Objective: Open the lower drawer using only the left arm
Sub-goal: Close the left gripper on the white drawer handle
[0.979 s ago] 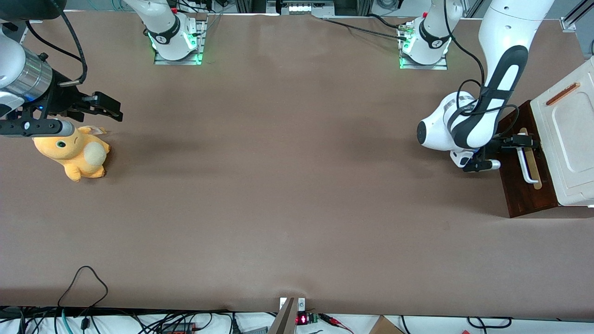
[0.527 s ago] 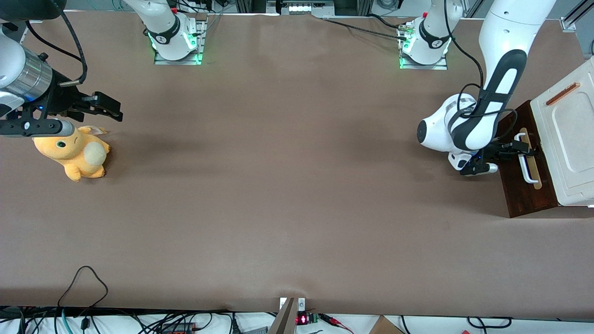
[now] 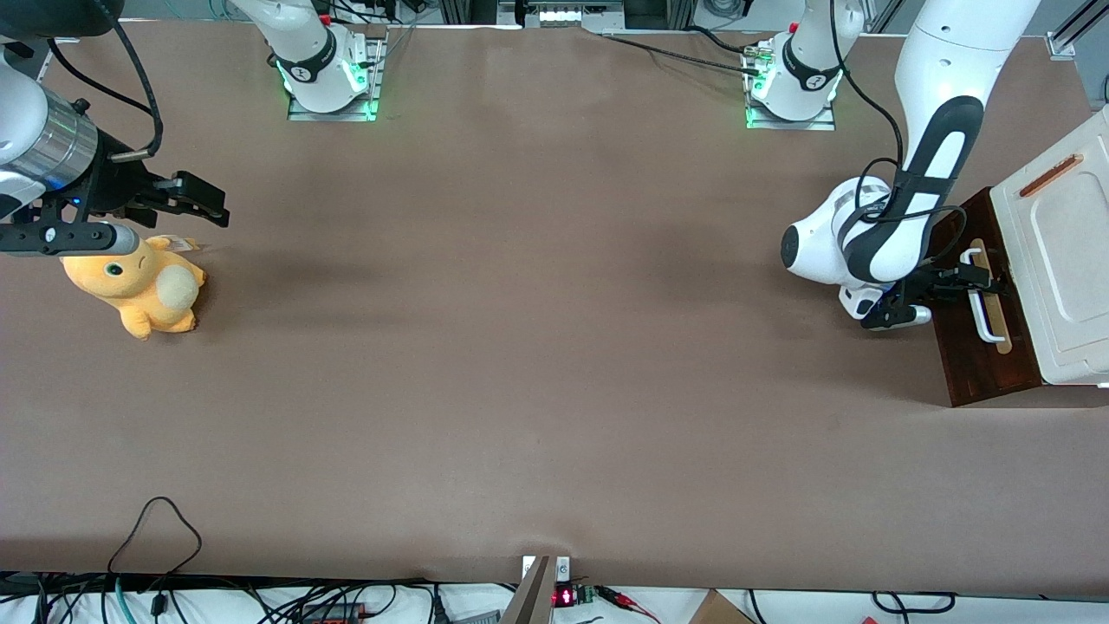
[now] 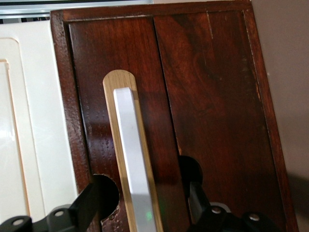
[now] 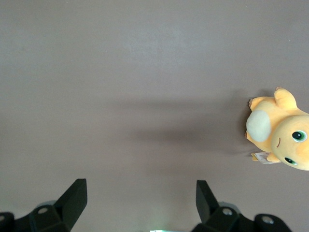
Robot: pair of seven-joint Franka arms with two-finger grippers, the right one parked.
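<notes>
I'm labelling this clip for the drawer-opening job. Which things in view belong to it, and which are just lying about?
Part of the job:
- lower drawer, shut
- its white handle
- left arm's gripper, open, fingers either side of the handle

Just lying about:
- orange plush toy, toward the parked arm's end
- white cabinet top

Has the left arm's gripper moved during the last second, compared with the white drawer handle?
Yes. The gripper moved along the white handle, toward the front camera, and now straddles it with fingers open.

The left arm (image 3: 901,217) bends low, its tool (image 4: 145,208) level, fingers (image 4: 91,200) spread apart
</notes>
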